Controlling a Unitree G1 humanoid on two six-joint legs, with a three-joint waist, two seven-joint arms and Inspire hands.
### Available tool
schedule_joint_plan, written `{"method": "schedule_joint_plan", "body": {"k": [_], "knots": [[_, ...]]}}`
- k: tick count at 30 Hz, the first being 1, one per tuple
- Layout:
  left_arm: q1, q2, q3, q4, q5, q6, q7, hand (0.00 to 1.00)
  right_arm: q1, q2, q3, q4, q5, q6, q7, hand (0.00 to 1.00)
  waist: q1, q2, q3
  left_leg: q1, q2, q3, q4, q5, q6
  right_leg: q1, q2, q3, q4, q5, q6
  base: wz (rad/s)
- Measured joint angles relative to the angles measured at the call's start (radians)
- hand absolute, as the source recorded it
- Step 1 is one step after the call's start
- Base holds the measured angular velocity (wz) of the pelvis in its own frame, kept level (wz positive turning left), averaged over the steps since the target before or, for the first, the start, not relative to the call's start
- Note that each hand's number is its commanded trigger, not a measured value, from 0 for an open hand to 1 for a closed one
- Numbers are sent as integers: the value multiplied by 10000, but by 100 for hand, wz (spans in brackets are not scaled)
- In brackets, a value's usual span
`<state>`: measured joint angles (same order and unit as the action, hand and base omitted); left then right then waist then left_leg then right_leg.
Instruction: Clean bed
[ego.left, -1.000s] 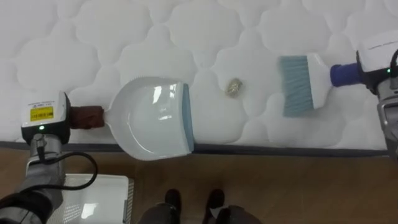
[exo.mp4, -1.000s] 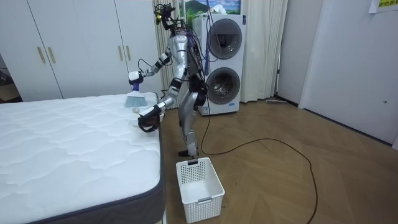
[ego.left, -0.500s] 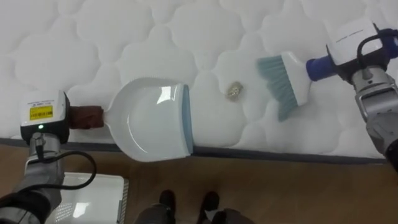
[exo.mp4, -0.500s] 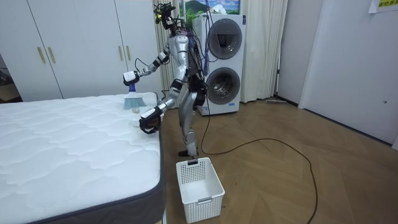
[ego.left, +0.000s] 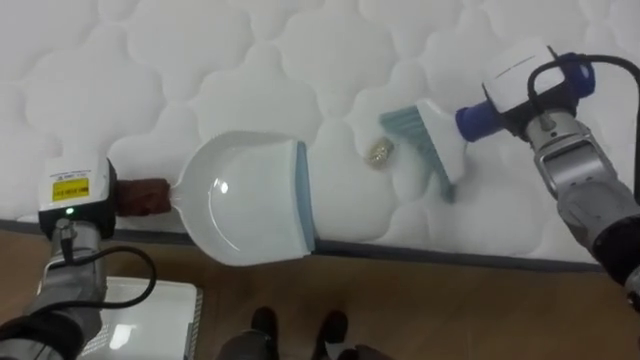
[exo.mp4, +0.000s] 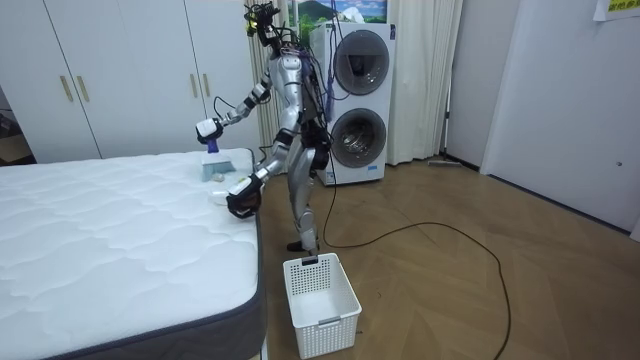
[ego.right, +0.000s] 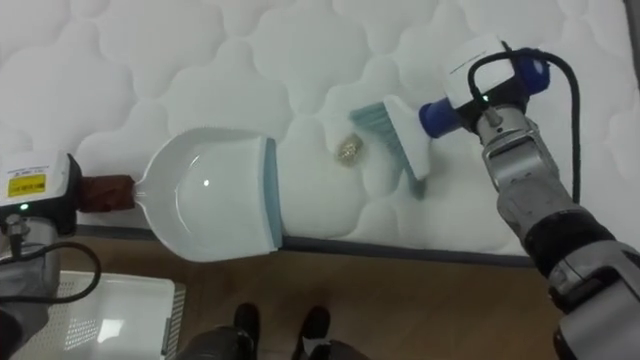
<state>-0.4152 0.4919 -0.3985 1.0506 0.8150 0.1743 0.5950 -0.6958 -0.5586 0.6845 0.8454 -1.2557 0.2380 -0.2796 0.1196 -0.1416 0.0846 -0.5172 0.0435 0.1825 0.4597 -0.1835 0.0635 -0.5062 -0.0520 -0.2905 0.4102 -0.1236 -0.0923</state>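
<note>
I have both tools down on the mattress (ego.left: 120, 60), near its lower edge. The left hand (ego.left: 75, 190), at the left of the frame, meets the brown handle of the dustpan (ego.left: 250, 200). The dustpan's open lip faces right and its lower rim overhangs the mattress edge. The right hand (ego.left: 520, 80), at upper right, meets the blue handle of the brush (ego.left: 432, 150), which is tilted with its bristles pointing down and left. Both hands turn their backs to me (white plates on top), so I cannot tell how either one grips. The scrap (ego.left: 379, 151) lies on the mattress between lip and bristles, just beside the bristles. A white basket (ego.left: 150, 312) sits on the floor at lower left.
</note>
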Motion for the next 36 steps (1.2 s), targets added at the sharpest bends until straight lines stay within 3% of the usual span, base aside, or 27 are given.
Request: {"method": "schedule_joint_plan", "body": {"k": [9, 19, 28, 36], "knots": [[179, -83, 1, -122, -215, -57, 37, 100, 397, 98, -23, -447, -3, 5, 321, 100, -10, 311, -65, 92, -28, 18, -161, 9, -12, 10, -66, -153, 48, 0, -9, 0], [192, -129, 5, -323, -171, -30, 34, 100, 726, 696, -27, -828, 577, -128, 409, 100, -6, 316, -67, 86, -31, 35, -189, 11, -14, -1, -63, -149, 34, 5, -24, 0], [182, -133, 20, -555, 111, -34, 39, 100, 726, 846, 8, -1533, 860, -529, 644, 100, 156, 316, -67, 57, -38, 29, -170, 13, -13, -33, -74, -183, 13, 2, -24, 0], [191, -148, 20, -557, 112, -43, 38, 100, 726, 895, 4, -1945, 1158, -621, 1113, 100, 158, 351, -55, 6, -39, -43, -123, 13, -13, -20, -91, -312, 13, 3, -24, 1]]}}
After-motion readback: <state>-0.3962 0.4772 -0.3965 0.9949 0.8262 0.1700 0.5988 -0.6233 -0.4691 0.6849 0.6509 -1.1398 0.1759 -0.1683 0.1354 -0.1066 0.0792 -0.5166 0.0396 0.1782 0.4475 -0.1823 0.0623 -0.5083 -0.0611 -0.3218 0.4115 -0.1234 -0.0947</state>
